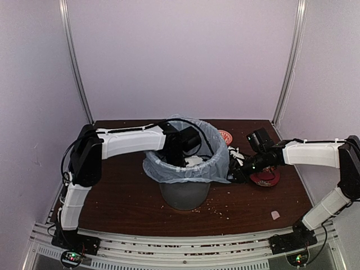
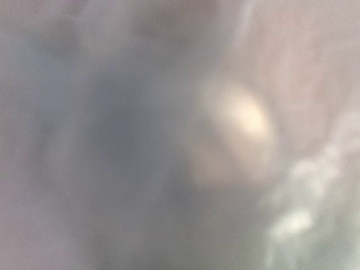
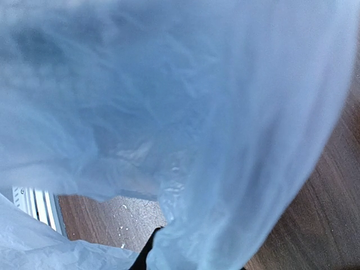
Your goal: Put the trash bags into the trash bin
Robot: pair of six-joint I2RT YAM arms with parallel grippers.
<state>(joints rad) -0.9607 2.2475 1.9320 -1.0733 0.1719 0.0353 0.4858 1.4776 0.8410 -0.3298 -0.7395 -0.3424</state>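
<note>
The trash bag (image 1: 216,164) sits in the mouth of the trash bin (image 1: 185,196) at the middle of the table (image 1: 124,191), its hem folded out over the rim and hanging lower on the right. The main risk is that the film slips off the rim. It is thin and slick, so a pull from either side could drag the opposite hem into the basket. A sharper tug could tip the light bin, which narrows toward its base. The plastic could also catch on a finger and lift out with it. The left gripper (image 1: 188,147) reaches down inside the bag. Its wrist view is only a pale blur of film, so I cannot tell whether its claw is wide or closed. The right gripper (image 1: 239,171) is at the bag's right hem. Film covers its camera too, so its claw is equally unclear. The bag is translucent blue-grey, glossy and creased, and the bin's grey sides show below it. Just beside the right gripper lies a flat red dish (image 1: 267,180) that a swing could knock. A small red-patterned bowl (image 1: 225,135) sits behind, and crumbs (image 1: 216,209) dot the dark wood.
</note>
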